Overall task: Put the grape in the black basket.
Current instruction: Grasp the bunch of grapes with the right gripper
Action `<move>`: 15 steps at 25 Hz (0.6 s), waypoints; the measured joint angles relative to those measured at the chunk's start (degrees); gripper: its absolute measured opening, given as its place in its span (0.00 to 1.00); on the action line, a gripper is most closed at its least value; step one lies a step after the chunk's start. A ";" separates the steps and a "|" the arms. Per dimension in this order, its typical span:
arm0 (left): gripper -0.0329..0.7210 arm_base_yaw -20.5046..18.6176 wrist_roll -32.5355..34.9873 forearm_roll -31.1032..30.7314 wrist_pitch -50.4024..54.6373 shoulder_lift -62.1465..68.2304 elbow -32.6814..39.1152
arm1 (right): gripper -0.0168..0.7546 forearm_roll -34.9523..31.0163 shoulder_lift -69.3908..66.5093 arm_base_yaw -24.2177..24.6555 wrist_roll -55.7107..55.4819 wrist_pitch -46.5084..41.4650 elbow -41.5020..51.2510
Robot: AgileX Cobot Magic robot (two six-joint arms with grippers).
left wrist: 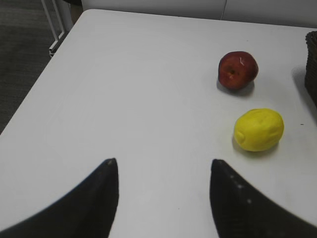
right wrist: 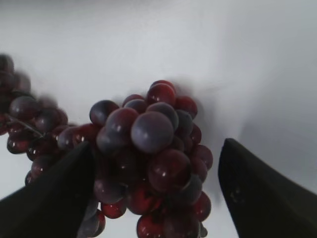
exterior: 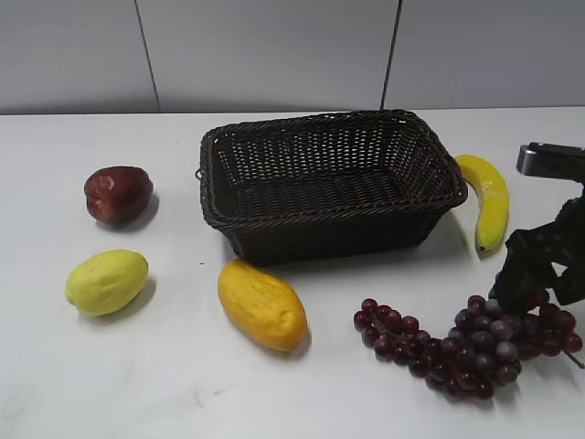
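Glossy grape (exterior: pixel 466 343): knobbly curved bunch, five o'clock of woven basket (exterior: pixel 329 183).
Right gripper (right wrist: pixel 156 193): jaws wide, straddling grapes.
Left gripper (left wrist: pixel 163 198): spread, empty.

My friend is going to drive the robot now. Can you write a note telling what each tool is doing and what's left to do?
Right tool: open, straddling the thick end of the grape, not closed on it yet.
Left tool: open, empty, over bare table near the apple and the lemon.
The grape lies on the table in front of the black basket, to its right; the basket is empty.
Done: approach. Left: close, lift, carry, drop in the basket.
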State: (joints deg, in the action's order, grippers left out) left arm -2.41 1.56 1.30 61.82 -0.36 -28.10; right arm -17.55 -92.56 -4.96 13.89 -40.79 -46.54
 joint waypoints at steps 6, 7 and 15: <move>0.78 0.00 0.00 0.02 0.00 0.00 0.00 | 0.59 -1.98 -3.21 0.00 0.79 0.05 -0.04; 0.78 0.00 0.00 0.02 0.00 0.00 0.00 | 0.48 -2.04 -3.21 0.00 0.87 0.05 -0.04; 0.78 0.00 0.00 0.01 0.00 0.00 0.00 | 0.13 -4.10 3.70 0.00 1.16 -0.48 -0.04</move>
State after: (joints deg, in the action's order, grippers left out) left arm -2.41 1.56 1.31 61.82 -0.36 -28.10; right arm -21.65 -88.86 -4.96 15.05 -41.27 -46.59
